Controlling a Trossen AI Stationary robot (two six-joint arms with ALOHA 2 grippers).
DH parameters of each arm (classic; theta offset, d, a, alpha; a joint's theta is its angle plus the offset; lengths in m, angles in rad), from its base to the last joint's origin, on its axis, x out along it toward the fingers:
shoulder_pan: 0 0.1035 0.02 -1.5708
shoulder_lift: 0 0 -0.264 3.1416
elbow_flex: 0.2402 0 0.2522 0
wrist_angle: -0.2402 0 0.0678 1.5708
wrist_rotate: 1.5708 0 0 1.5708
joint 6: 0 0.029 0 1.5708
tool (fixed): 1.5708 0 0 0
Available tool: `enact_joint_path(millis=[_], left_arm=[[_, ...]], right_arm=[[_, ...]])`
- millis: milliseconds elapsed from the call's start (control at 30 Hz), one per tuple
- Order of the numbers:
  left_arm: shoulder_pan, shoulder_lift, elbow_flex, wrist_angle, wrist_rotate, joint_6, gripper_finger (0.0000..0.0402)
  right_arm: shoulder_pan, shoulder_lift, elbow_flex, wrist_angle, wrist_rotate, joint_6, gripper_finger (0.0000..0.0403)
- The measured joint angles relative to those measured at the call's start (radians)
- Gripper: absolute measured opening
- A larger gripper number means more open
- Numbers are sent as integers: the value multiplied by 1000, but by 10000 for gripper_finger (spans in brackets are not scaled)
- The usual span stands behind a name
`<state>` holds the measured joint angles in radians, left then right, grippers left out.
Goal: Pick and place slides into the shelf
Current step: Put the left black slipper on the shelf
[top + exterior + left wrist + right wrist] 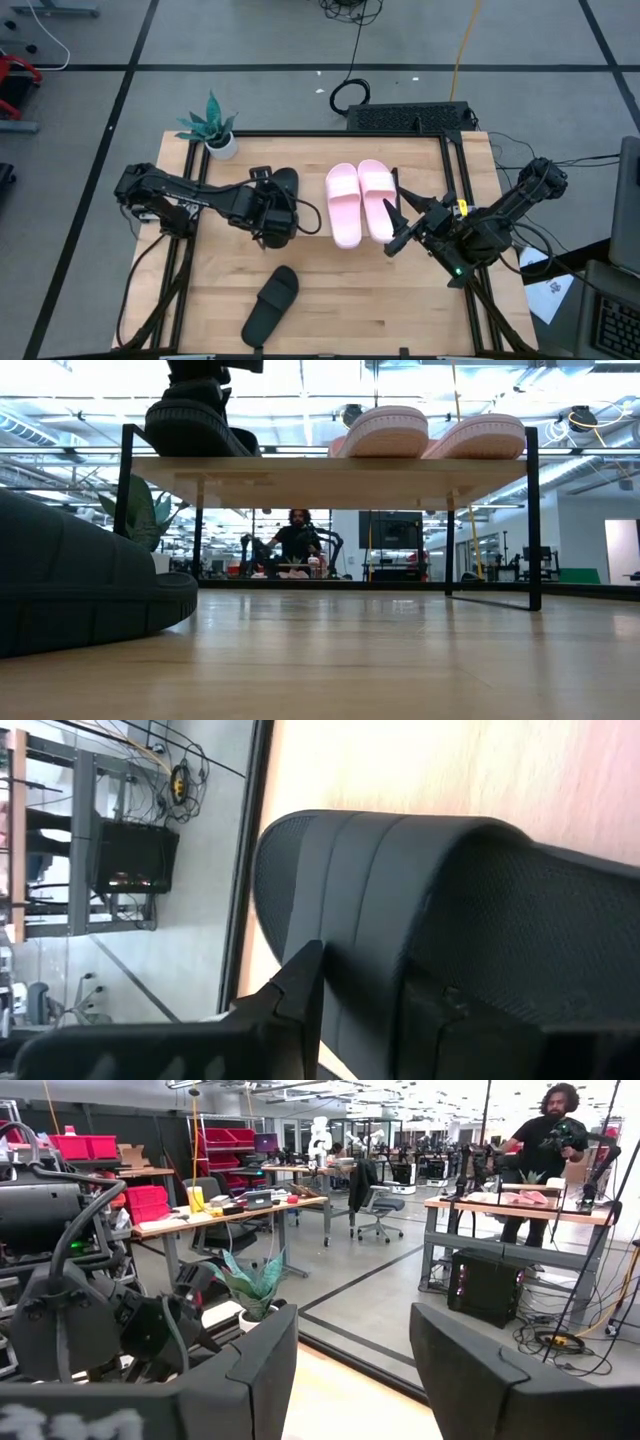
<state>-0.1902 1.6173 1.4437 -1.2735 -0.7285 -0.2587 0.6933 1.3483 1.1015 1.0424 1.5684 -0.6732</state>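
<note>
Two pale pink slides [358,203] lie side by side on the shelf's light wooden top board [330,470]. To their left a black slide [284,188] rests with its sole [195,428] on the board. My left gripper [275,215] is shut on that slide at the side of its strap. The other black slide [270,305] lies by the table's near edge, close to the low camera [70,580]. My right gripper [400,237] hovers level and open just right of the pink pair. In the right wrist view nothing stands between its fingers [355,1370]. My left gripper pinches the black slide between its two fingers, which straddle a smooth black band [360,960] of it; one fingertip [300,985] shows at the band's outer edge. The fingers come slanting down from the table's left. The sole sits on the shelf's board.
A small potted plant [215,130] stands at the board's far left corner. The shelf's black end frames [533,510] rise at both sides. A black box with cables [410,117] lies beyond the far edge. A person [295,540] stands in the room behind.
</note>
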Motion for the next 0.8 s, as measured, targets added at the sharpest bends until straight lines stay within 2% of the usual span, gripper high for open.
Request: enact_joint_path(millis=[333, 533, 800], left_arm=[[7, 0, 0, 49, 19, 21, 86], [10, 0, 0, 49, -9, 22, 82], [10, 0, 0, 48, -34, 65, 11]], right_arm=[[0, 0, 0, 0, 0, 0, 183], [0, 0, 0, 0, 0, 0, 183], [0, 0, 0, 0, 0, 0, 183]])
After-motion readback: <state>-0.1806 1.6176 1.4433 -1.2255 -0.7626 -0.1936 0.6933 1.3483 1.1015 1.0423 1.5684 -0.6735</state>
